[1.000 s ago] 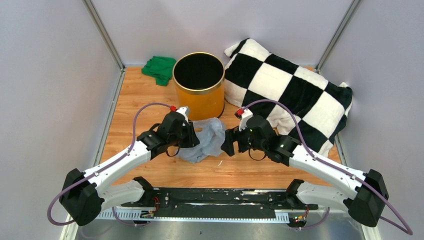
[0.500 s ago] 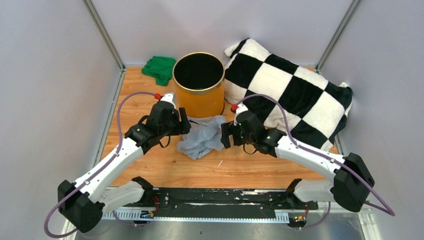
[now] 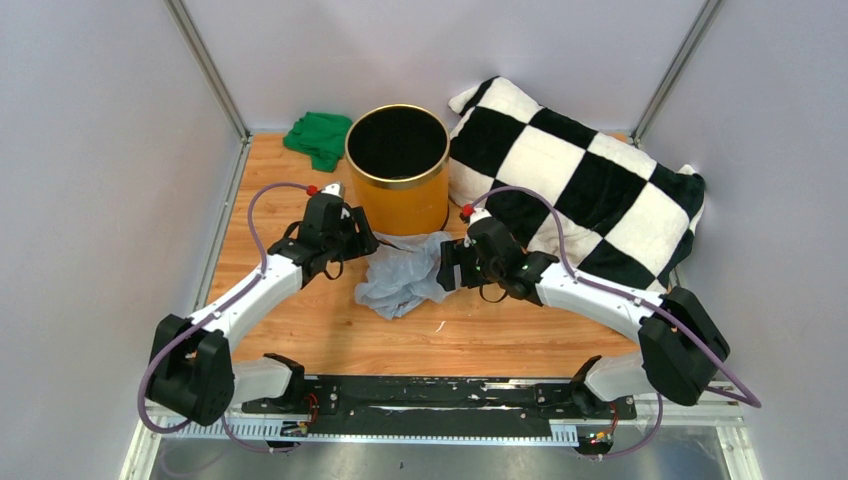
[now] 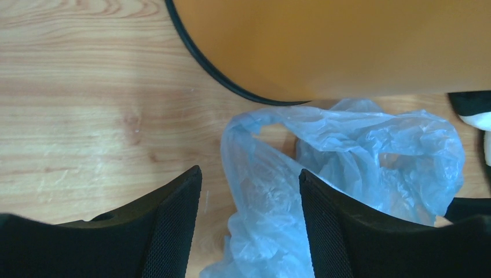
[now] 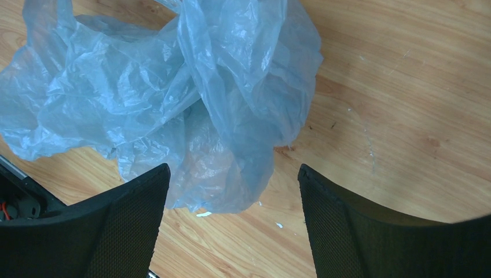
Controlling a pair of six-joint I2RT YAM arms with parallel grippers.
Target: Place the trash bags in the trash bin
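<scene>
Top external view gives you the trash bag [image 3: 402,278] crumpled on the bench [image 3: 500,335], between the two sets of jaws and outside the trash bin [image 3: 400,200]; the left jaws sit at its left edge and the right jaws at its right edge; the bin stands upright just beyond both, black inside showing; a green cloth [image 3: 318,137] lies left of the bin and a checkered pillow [image 3: 580,180] lies past the right jaws.

Left wrist view shows you the left jaws spread wide, closed on nothing; a fold of the bag [image 4: 347,150] runs up between them, hugging the right finger [image 4: 347,237]; the bin's orange wall [image 4: 347,46] is straight ahead, and the bag's far edge reaches its dark base ring.

Right wrist view shows you the right jaws wide apart too, gripping nothing; the bag [image 5: 173,87] lies ahead of them, its near fold dipping into the gap by the left finger [image 5: 116,231]; bare bench [image 5: 405,87] lies ahead of the other.
</scene>
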